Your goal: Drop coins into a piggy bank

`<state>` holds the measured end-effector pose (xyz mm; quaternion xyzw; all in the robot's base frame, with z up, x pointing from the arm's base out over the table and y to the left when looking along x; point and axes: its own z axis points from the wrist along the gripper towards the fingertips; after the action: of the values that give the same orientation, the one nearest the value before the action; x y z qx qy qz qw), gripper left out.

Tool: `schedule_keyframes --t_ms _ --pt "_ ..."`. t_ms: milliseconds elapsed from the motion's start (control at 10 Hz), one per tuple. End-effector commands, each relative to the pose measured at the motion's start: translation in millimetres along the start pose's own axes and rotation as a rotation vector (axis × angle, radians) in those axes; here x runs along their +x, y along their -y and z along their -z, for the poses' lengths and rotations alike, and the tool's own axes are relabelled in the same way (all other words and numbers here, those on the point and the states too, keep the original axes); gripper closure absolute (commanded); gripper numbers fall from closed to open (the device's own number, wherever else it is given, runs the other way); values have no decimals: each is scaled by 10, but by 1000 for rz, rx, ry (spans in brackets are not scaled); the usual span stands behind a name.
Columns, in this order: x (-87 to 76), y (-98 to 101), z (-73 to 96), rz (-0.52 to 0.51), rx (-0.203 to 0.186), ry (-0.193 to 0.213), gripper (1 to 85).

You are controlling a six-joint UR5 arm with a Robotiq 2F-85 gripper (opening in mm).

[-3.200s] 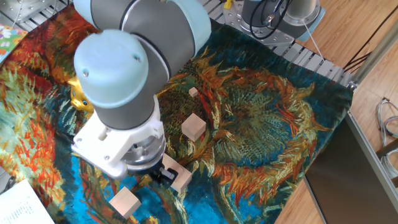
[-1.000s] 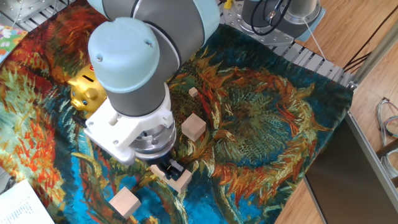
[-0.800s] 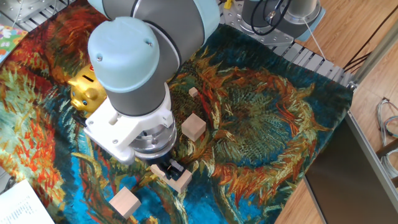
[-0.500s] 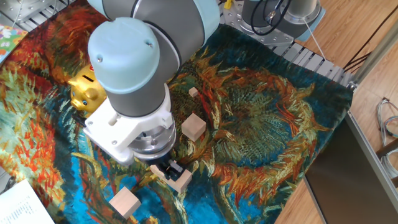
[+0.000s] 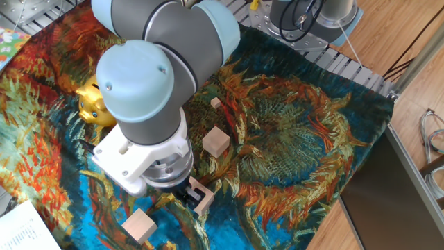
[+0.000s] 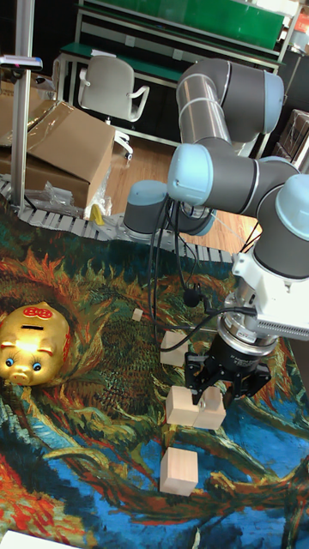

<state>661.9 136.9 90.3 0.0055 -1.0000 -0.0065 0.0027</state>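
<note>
Well, I found the piggy bank [image 6: 34, 342] lying on the patterned cloth [image 5: 298, 139], its slot facing up between the red marks on its back; whether anything was inside it I could not tell. Away from the pig, across the cloth, my gripper [image 6: 212, 394] hung low over a pale wooden block [image 6: 196, 408], its dark fingers [image 6: 196, 383] straddling the block's top. I could not make out a coin there, nor judge whether the fingers were spread or pressed onto something. A second wooden block [image 6: 179, 470] sat just beyond that one, farther from the pig, a third block [image 5: 216, 142] lay beside the arm, and a small wooden piece [image 5: 216, 103] rested apart, roughly level with the pig. I judged the pickup step was in hand, with nothing dropped yet that I could confirm. My next move would call for a sure pinch, a lift, and a carry across to the slot.
</note>
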Motion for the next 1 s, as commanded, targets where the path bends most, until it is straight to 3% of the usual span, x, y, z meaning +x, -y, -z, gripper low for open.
schedule_keyframes --t_ms 0,500,900 --pt "49 36 -2 -6 9 -26 343" --pt "-87 -60 -79 -19 -16 4 370" --pt "-103 6 -110 7 6 6 380"
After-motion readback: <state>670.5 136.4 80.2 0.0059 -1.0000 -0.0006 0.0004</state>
